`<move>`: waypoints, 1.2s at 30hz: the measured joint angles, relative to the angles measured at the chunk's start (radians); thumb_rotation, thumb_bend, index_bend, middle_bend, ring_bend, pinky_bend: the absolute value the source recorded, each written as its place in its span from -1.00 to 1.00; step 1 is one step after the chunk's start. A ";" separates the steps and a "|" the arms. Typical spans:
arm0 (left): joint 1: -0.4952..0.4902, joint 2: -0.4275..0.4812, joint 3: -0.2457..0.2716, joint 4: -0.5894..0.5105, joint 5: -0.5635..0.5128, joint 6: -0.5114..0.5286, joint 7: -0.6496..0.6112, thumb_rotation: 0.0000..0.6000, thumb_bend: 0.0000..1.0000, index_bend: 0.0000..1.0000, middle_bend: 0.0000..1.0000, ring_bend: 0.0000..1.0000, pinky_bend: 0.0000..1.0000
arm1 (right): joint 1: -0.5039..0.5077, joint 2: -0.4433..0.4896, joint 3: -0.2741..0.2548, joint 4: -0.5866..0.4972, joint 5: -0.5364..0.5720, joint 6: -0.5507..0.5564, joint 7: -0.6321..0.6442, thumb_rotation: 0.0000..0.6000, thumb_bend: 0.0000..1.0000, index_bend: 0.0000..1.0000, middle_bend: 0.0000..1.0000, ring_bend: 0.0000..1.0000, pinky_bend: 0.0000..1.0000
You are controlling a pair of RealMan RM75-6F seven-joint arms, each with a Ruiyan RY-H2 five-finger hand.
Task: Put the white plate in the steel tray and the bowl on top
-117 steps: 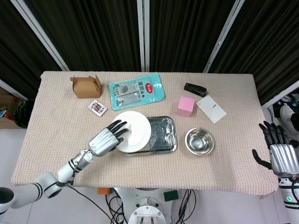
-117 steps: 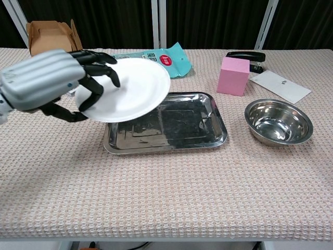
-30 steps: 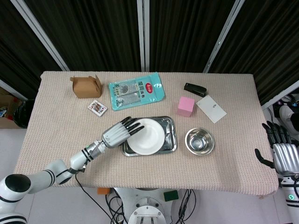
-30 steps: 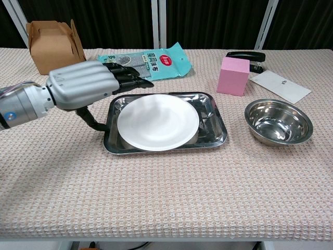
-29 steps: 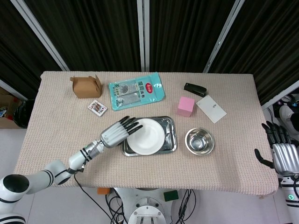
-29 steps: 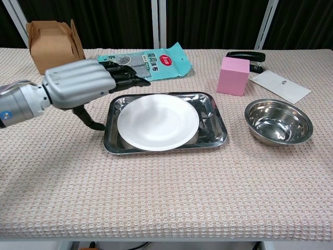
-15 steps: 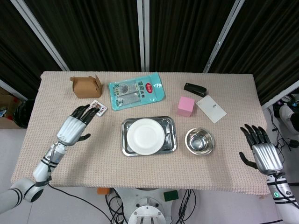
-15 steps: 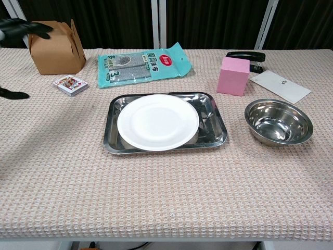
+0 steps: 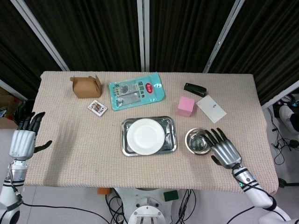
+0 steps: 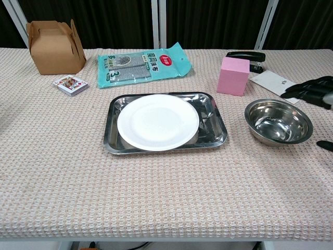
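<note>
The white plate (image 9: 146, 136) (image 10: 157, 121) lies flat in the steel tray (image 9: 171, 126) (image 10: 217, 134) at the table's middle. To its right the steel bowl (image 9: 196, 140) (image 10: 278, 122) stands empty on the cloth. My right hand (image 9: 224, 150) (image 10: 311, 90) hovers open just right of the bowl, fingers spread and reaching its rim, holding nothing. My left hand (image 9: 22, 136) is open off the table's left edge, far from the tray; the chest view does not show it.
A pink block (image 9: 186, 106), a black stapler (image 9: 195, 89) and a white card (image 9: 210, 108) lie behind the bowl. A teal packet (image 9: 136, 90), playing cards (image 9: 97, 108) and a brown box (image 9: 86, 86) sit at the back left.
My left hand let go of the plate in the tray and withdrew past the table's left edge. My right hand moved in from the far right to the bowl's side.
</note>
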 measured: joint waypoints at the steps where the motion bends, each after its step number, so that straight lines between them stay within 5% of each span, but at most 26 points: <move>1: 0.006 -0.001 -0.001 0.004 -0.002 0.000 -0.007 1.00 -0.98 -0.91 -0.73 -0.86 -0.64 | 0.009 -0.020 0.000 0.000 0.009 -0.012 -0.016 0.94 -0.41 -0.91 -1.00 -1.00 -1.00; 18: 0.058 -0.027 -0.038 0.074 -0.006 -0.033 -0.085 1.00 -0.97 -0.90 -0.73 -0.86 -0.64 | 0.011 -0.211 -0.016 0.150 0.029 0.066 -0.068 1.00 -0.34 0.00 -1.00 -1.00 -1.00; 36: 0.070 -0.032 -0.046 0.062 0.006 -0.088 -0.065 1.00 -0.97 -0.89 -0.76 -0.86 -0.65 | 0.012 -0.312 -0.025 0.327 -0.040 0.167 -0.086 1.00 -0.01 0.50 -1.00 -1.00 -1.00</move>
